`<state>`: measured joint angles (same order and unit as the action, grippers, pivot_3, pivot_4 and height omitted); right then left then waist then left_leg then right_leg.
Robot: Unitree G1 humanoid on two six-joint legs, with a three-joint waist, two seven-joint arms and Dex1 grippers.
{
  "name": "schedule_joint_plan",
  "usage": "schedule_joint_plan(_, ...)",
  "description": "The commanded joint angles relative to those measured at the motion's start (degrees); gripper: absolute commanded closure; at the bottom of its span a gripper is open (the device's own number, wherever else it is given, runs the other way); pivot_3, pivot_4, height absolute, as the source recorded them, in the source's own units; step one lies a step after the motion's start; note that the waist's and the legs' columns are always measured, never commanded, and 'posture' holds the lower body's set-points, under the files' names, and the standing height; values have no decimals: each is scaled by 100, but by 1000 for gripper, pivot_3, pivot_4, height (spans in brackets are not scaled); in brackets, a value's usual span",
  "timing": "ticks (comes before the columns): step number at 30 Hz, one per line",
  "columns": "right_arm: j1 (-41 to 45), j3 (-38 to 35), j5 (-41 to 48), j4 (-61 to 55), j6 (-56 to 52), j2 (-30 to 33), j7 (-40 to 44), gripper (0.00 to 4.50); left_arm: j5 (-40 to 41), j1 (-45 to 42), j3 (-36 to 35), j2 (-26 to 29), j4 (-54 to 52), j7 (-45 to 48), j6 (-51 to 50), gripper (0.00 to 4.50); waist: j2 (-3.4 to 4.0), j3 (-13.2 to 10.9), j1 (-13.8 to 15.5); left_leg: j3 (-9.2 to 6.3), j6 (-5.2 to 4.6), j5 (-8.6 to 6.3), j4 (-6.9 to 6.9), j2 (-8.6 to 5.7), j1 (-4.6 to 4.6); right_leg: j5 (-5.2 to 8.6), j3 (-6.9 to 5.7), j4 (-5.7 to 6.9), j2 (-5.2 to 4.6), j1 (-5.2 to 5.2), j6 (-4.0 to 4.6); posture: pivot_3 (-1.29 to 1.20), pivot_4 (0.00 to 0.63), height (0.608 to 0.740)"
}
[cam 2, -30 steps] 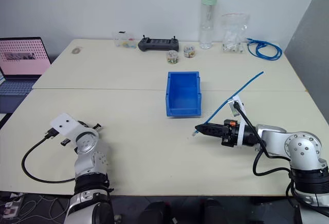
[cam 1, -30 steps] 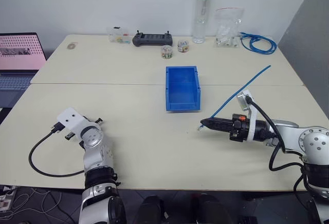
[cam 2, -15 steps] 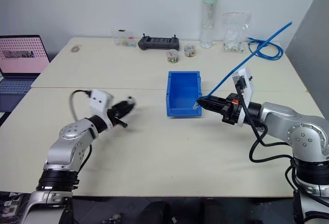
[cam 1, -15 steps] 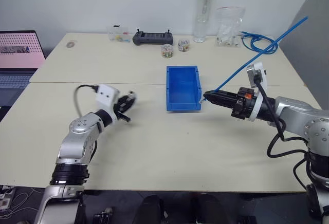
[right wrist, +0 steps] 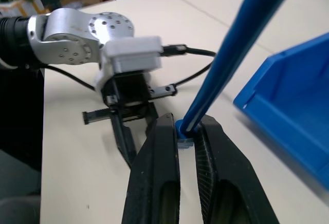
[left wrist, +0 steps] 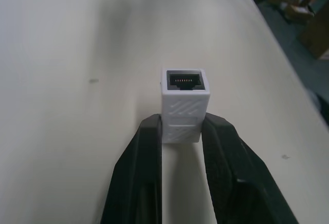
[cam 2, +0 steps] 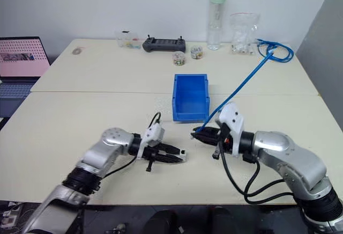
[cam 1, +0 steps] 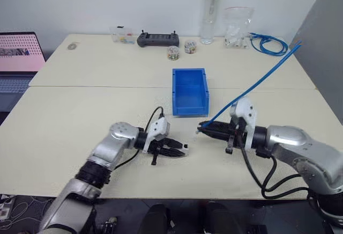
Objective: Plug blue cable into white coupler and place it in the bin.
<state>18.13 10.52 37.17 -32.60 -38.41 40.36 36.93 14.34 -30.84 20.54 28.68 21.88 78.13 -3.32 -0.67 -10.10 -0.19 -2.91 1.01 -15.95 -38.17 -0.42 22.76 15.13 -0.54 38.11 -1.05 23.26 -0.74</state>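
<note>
The right pincer [right wrist: 186, 131] pinches the blue cable [cam 1: 252, 86] right at its plug end, fingers pressed against the boot, with the rest of the cable rising free up and away over the right side of the surface [cam 1: 64, 121]. The left pincer [left wrist: 181, 131] pinches the white coupler [left wrist: 182, 103] by its rear half, leaving the dark socket clear and facing outward. In the head views the two tips face each other near the front edge, close but apart, so the plug is not yet seated.

The cable looks light and springy: stiff enough to stand in an arc, yet likely to twist the plug if gripped farther back, so the hold just behind the plug seems right. The coupler is a small, rigid, smooth plastic block; it could slip or pivot between the fingers under insertion force, and a grip on its flat sides away from the socket suits it best.

The bin [cam 1: 189, 92] sits just beyond the two tips, open and unobstructed. Along the far edge, well apart, stand a tall bottle [cam 1: 211, 14], a black controller [cam 1: 158, 39], small jars [cam 1: 173, 53], a clear bag [cam 1: 238, 27] and a coiled blue cable bundle [cam 1: 268, 43]; a laptop [cam 1: 19, 57] lies far left. Nothing stands between the tips.
</note>
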Motion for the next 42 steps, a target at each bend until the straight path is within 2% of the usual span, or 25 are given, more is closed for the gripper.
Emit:
schedule_joint_plan(1,-105,267,-840,167,931,-123,242,4356,-516,-108,44,-314,817,-195,1108,3741,1,4,3,0,-3,2,0,-1,0,-1,1,0,-1,0,-2,0,150,740)
schedule_joint_plan(6,-235,549,-1303,555,1282,-500,330,4356,-746,0,-59,-573,1349,-389,2014,3741,-1,12,18,0,-6,3,-3,-3,-7,-17,3,0,-6,-9,16,0,150,740)
schedule_joint_plan(10,-268,624,-1480,884,1371,-628,521,4356,-747,61,-146,-633,1441,-458,2191,3741,-3,15,27,-1,-6,4,-5,-8,-8,-18,3,0,-8,-13,13,0,150,740)
schedule_joint_plan(17,-520,797,-1817,1080,1472,-512,925,4356,-742,195,-193,-567,1410,-414,2119,3741,0,23,6,0,-7,4,-4,-8,-14,-19,3,4,-7,-14,13,0,150,740)
schedule_joint_plan(23,-482,833,-2045,1371,1617,-663,999,4356,-709,236,-246,-553,1333,-403,2029,3741,-1,51,3,0,-7,4,-1,-5,-35,-18,3,4,-3,-32,12,0,150,740)
schedule_joint_plan(27,-403,803,-2078,1437,1627,-790,1036,4356,-668,270,-249,-557,1207,-392,1907,3741,-2,52,-5,-2,-8,3,15,-4,-109,0,1,-11,-3,-102,-12,0,150,740)
schedule_joint_plan(42,-153,747,-2099,1509,1470,-867,1247,4356,-671,401,-293,-474,996,-352,1716,3741,-1,52,-20,-5,-8,3,15,0,-108,0,3,-8,-7,-101,-11,0,150,740)
